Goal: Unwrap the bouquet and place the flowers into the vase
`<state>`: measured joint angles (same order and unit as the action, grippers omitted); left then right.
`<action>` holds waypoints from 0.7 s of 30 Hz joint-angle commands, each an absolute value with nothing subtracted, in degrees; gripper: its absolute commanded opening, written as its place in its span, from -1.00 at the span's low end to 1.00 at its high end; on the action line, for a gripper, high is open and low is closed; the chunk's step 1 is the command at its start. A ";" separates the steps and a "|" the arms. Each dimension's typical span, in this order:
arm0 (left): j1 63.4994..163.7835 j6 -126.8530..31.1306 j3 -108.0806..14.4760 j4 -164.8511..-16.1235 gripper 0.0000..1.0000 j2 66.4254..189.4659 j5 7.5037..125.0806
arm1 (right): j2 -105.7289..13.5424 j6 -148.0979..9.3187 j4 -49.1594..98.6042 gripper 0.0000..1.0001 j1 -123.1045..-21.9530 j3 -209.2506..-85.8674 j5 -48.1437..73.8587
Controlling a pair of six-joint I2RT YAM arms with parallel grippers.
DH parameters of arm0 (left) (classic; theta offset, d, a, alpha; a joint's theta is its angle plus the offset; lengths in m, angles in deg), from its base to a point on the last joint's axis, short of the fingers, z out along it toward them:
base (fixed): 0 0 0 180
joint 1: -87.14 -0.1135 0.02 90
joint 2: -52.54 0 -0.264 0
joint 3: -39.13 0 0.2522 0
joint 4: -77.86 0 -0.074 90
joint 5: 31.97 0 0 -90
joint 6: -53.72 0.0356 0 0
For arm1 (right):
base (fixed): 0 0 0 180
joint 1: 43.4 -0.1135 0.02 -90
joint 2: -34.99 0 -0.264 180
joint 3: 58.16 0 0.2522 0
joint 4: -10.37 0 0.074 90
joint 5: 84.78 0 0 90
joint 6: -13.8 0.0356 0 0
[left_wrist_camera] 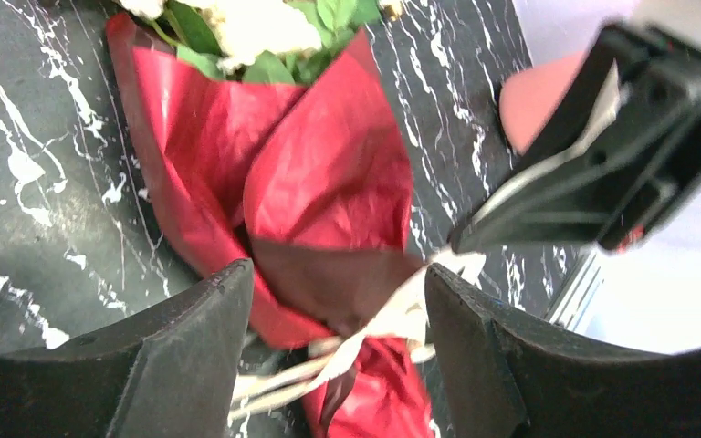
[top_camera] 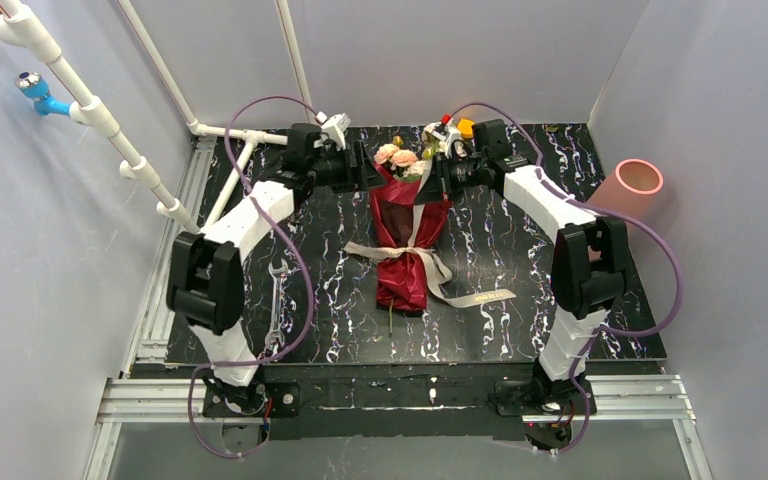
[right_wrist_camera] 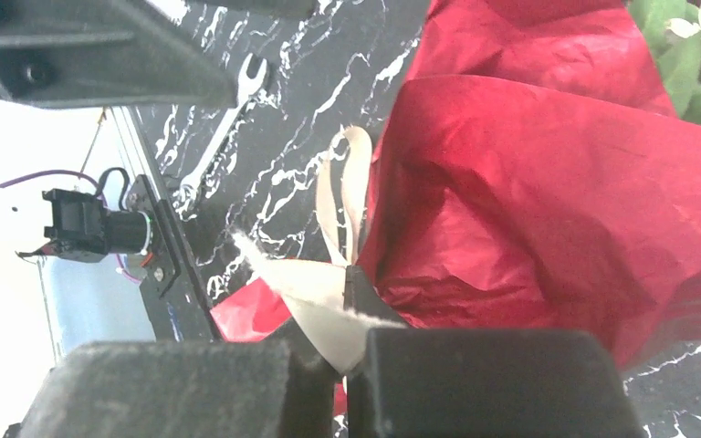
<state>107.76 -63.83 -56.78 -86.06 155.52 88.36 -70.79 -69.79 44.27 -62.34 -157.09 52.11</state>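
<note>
The bouquet (top_camera: 406,235) lies lengthwise mid-table in maroon wrapping paper (left_wrist_camera: 324,173), and its cream and pink flowers (top_camera: 401,158) point to the far side. A beige ribbon (top_camera: 438,270) is tied round its waist. My right gripper (right_wrist_camera: 347,351) is shut on one ribbon (right_wrist_camera: 315,306) end, which runs up from the knot to it over the paper's front. My left gripper (left_wrist_camera: 338,283) stands open just above the wrapping near the flowers, with nothing between its fingers (left_wrist_camera: 196,328). The salmon-pink vase (top_camera: 628,188) stands at the table's right edge.
A steel wrench (top_camera: 278,298) lies on the table left of the bouquet. White pipes (top_camera: 90,108) run along the left wall. Small orange and yellow objects (top_camera: 466,127) sit at the back behind the right gripper (top_camera: 430,185). Loose ribbon tails trail right of the knot.
</note>
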 commanded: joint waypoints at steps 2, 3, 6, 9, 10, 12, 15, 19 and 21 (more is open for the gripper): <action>109.11 -48.68 -48.51 -91.44 0.32 143.87 98.69 | -67.44 -64.60 39.19 -0.97 -62.39 -156.66 53.69; 109.84 -46.44 -47.27 -91.83 0.30 143.02 99.47 | -67.22 -64.03 39.16 -0.97 -62.39 -156.53 53.91; 112.77 -40.18 -44.95 -92.27 0.24 141.77 101.20 | -66.23 -63.49 39.33 -0.97 -62.47 -155.25 54.23; 115.47 -35.85 -43.08 -94.41 0.22 142.20 102.11 | -65.12 -63.31 39.29 -0.97 -62.63 -153.74 54.58; 115.99 -34.96 -41.82 -96.85 0.23 142.53 102.41 | -64.94 -63.17 39.19 -0.97 -62.69 -153.42 54.63; 116.82 -34.54 -39.69 -101.78 0.30 143.25 102.67 | -64.56 -62.88 39.01 -0.97 -62.89 -153.15 54.69; 117.98 -33.56 -39.93 -104.12 0.31 145.63 102.24 | -64.35 -62.27 38.40 -0.97 -63.13 -152.84 54.92; 119.39 -34.16 -40.14 -107.51 0.24 148.55 99.96 | -64.20 -61.97 38.66 -0.97 -63.39 -152.78 55.18; 120.03 -34.82 -40.25 -109.14 0.20 149.67 99.05 | -64.03 -61.85 39.16 -0.97 -63.52 -152.63 55.05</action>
